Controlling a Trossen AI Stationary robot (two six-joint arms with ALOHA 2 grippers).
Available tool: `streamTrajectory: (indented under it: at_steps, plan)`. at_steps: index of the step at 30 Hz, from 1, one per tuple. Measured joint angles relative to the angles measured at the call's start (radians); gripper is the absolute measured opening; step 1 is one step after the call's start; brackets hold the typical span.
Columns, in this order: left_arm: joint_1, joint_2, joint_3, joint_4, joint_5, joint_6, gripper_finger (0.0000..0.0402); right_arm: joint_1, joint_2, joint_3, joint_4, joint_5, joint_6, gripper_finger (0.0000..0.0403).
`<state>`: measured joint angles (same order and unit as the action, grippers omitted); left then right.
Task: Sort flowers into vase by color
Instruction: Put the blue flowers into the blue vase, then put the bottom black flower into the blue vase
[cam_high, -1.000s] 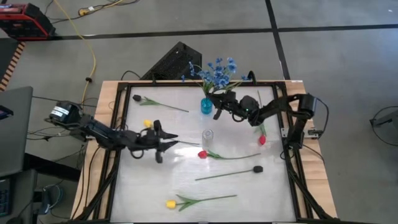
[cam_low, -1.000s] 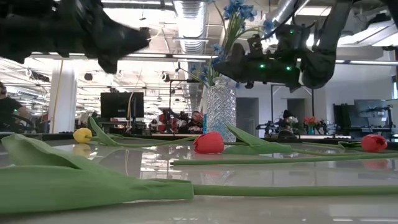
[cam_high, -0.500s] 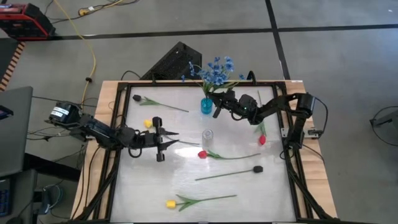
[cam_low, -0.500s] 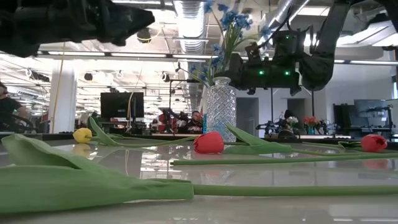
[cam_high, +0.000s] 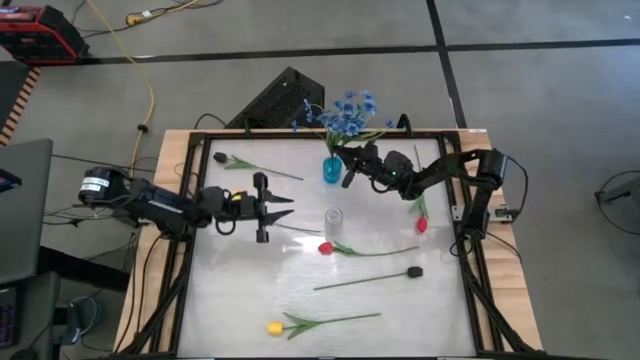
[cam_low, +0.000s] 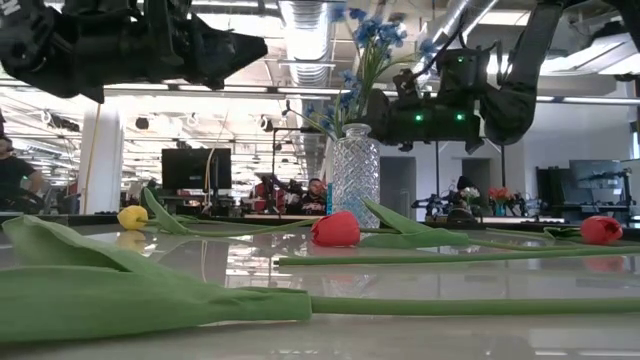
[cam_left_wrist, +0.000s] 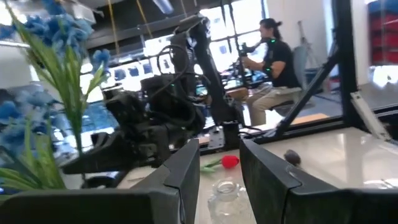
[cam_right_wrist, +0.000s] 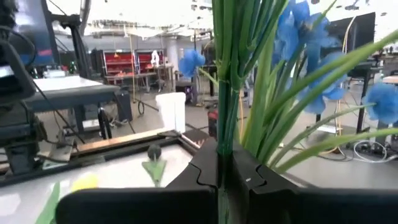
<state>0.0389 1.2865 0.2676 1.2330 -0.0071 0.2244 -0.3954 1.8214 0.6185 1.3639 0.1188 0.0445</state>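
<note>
1. Sorting has barely begun, by my reading: only the blue bunch (cam_high: 347, 113) stands in the blue vase (cam_high: 331, 171), and every other flower lies flat on the table (cam_high: 440, 310).
2. Gripping that bunch, the right gripper (cam_high: 352, 168) has its fingers (cam_right_wrist: 205, 167) closed on the green stems just above the vase, with the blossoms beyond the fingertips.
3. Hanging above the table, the left gripper (cam_high: 266, 209) has its fingers (cam_left_wrist: 186, 171) parted and empty; a yellow tulip (cam_high: 238, 198) lies just behind them and the clear vase (cam_high: 334, 219) is ahead of them, apart.
4. Count: two vases, one blue and one clear.
5. Two red tulips: one (cam_high: 325, 248) beside the clear vase, one (cam_high: 421, 225) under the right arm.
6. Two yellow tulips, the second (cam_high: 275, 327) well away from both grippers.
7. Two dark blooms (cam_high: 415, 271) (cam_high: 220, 158).
8. Six loose flowers seem left to place.
</note>
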Motion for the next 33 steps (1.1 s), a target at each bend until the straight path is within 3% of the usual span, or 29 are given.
streamTrajectory:
  at_steps: [15, 30, 33]
  plan:
    - [0.034, 0.000, 0.000, -0.010, 0.039, -0.053, 0.0105, -0.006, 0.000, 0.038, -0.138, 0.003, 0.006, 0.0032]
    - [0.034, 0.000, 0.000, -0.019, 0.039, -0.050, 0.0105, -0.006, -0.003, 0.038, -0.222, -0.015, 0.000, 0.0139]
    - [0.034, 0.000, 0.000, -0.021, 0.039, -0.050, 0.0105, -0.006, -0.032, 0.047, -0.323, -0.016, -0.003, 0.0162]
